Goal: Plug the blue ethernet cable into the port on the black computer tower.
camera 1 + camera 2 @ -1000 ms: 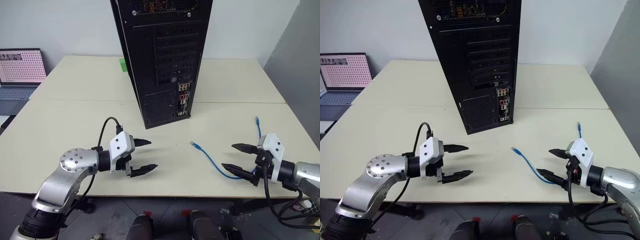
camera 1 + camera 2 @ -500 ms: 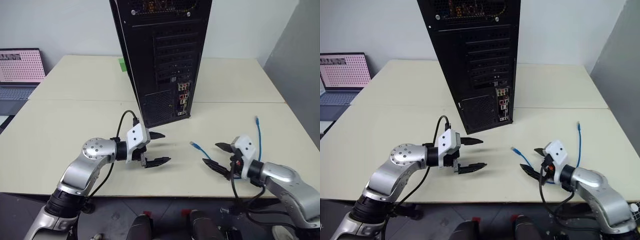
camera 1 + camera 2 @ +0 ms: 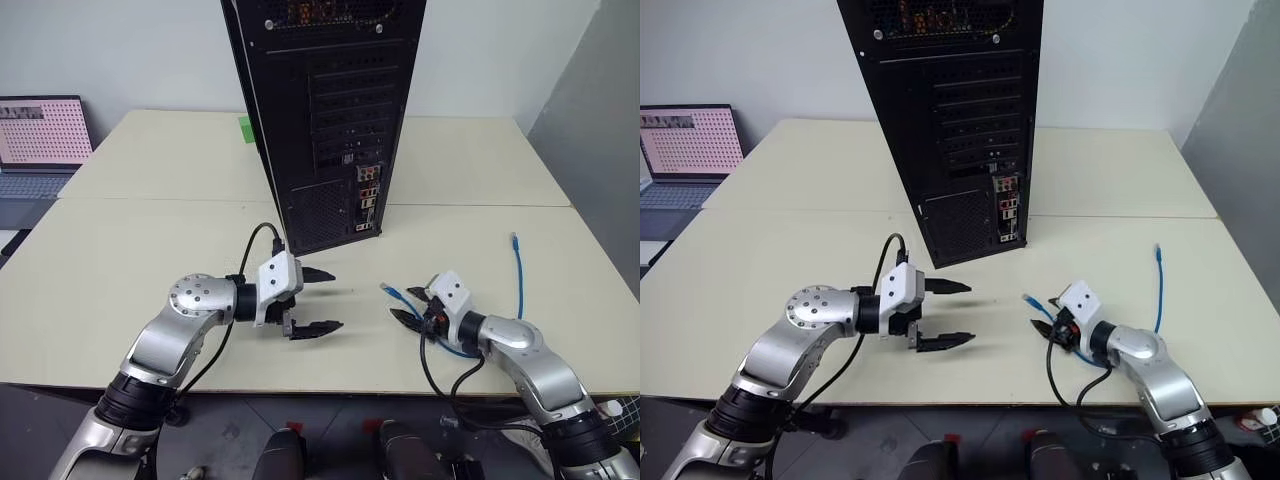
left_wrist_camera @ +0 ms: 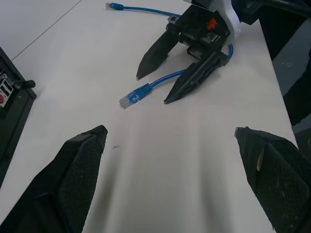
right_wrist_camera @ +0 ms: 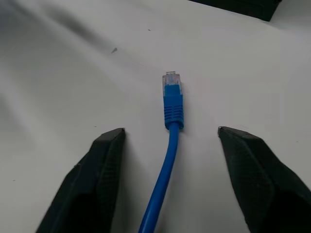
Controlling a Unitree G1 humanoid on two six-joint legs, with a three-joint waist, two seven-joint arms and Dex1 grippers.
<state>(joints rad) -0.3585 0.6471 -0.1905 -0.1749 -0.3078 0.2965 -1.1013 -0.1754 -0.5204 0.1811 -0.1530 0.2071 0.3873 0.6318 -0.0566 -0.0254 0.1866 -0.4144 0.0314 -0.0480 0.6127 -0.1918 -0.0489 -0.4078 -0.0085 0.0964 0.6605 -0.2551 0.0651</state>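
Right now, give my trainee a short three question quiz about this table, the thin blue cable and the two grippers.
1. True or false: the right gripper has its black fingers on either side of the thin bright-blue ethernet cable.
2. Where is the cable's near plug? A) in the tall black metal computer tower; B) lying on the cream table; C) in the left gripper.
3. Fill in: the left gripper's fingers hold ____.

Key: 1 true; 2 B; 3 nothing, they are open.
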